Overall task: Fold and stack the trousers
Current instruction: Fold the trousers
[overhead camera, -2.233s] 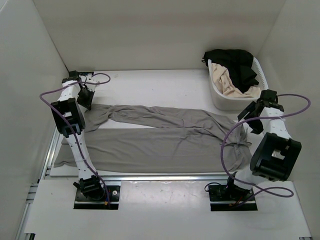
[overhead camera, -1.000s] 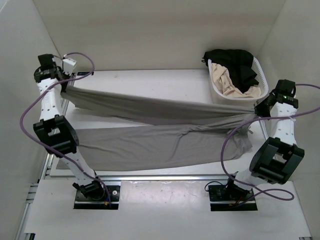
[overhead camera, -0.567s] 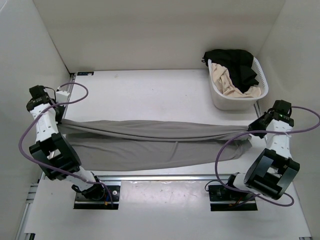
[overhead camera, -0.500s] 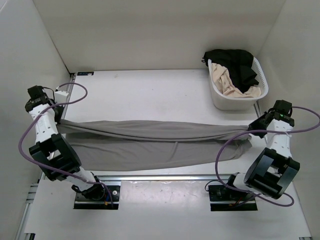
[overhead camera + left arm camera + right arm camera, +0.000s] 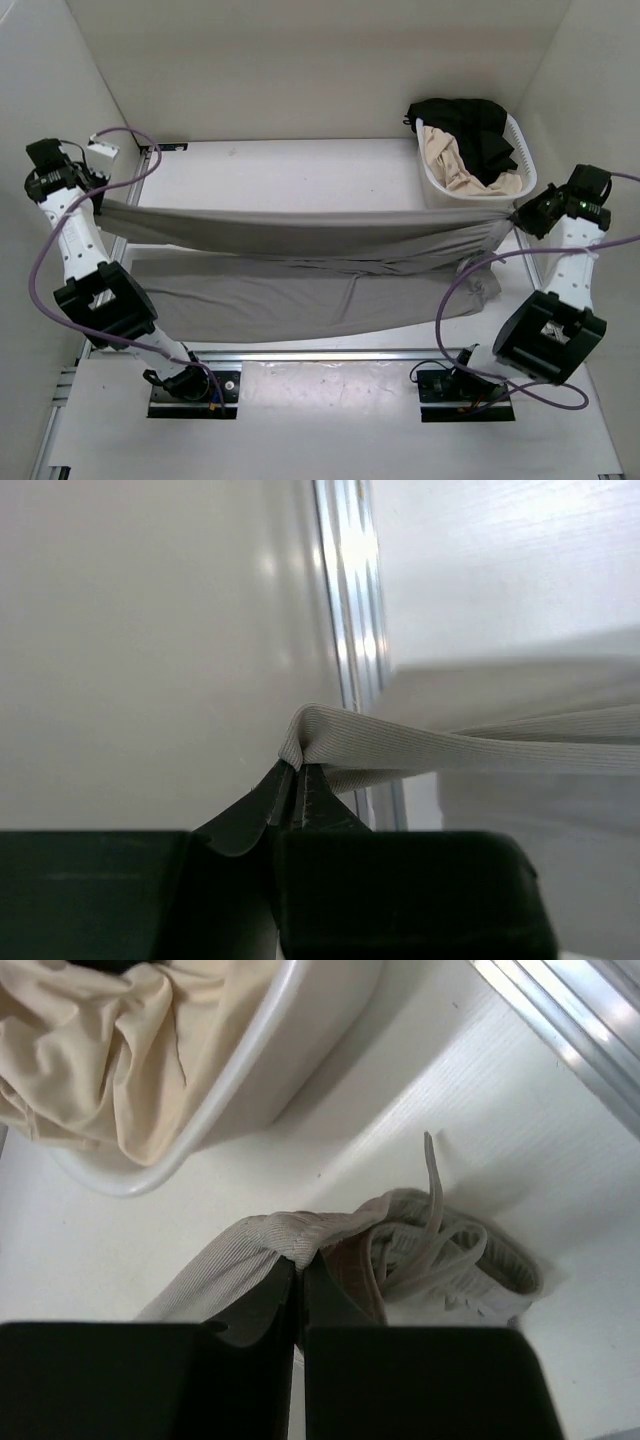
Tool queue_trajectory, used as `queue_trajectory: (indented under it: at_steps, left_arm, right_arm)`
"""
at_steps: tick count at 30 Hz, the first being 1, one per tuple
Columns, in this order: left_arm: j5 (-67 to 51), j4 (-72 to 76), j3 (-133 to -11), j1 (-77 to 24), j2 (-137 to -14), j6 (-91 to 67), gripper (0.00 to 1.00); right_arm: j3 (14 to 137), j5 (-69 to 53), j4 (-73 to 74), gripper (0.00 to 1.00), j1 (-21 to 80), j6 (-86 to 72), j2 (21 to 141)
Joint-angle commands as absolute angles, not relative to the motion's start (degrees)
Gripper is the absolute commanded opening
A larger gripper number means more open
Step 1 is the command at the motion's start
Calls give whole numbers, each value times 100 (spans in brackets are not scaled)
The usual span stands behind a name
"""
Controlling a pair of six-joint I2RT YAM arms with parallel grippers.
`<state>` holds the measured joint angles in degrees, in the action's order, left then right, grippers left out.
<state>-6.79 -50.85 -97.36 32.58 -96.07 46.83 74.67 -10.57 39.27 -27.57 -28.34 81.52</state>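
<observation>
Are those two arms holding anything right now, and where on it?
Both hold the trousers, stretched between them: left gripper pinches a leg end, right gripper fabric beside the waistband.

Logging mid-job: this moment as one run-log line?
left hand: shut on long grey soft-fabric trousers, leg end | right hand: shut on waistband end | one leg stretched taut between hands, other on white table

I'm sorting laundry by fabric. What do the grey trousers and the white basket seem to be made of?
The trousers: thin, soft knit, probably jersey, matte grey; fine ribbing shows at the pinched fold, and the cloth sags and wrinkles. The basket: likely moulded plastic, smooth white with slight sheen; its wall is curved and seamless.
</observation>
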Motion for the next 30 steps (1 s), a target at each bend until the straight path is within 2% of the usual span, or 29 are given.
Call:
queue_trajectory:
  at_steps: [1,8,13,17,24,30]
  left_arm:
    - [-659,-5203,-8873,3497,-8940,5009,14]
    - [-606,-4967,-6456,4060,-7438,5572,14]
    - [-554,-4650,-5433,4499,-7058,5950,14]
    - [-606,-4500,-5448,4860,-7171,6021,14]
    - [-931,-4877,-6783,5246,-7664,6073,14]
    - [-1055,-4939,-6338,5484,-7524,6511,14]
  right_arm:
    - [6842,-1107,4139,0,-2786,-2865,7526]
    - [5022,-704,4324,0,-3127,-2918,6610]
    - [4527,-308,4377,0,-3471,-3137,6302]
    - [4657,-308,4377,0,-3656,-3199,6363]
    - [5501,-1,5009,0,-3656,-3313,6469]
    - [5160,693,5448,0,-3656,-3498,6083]
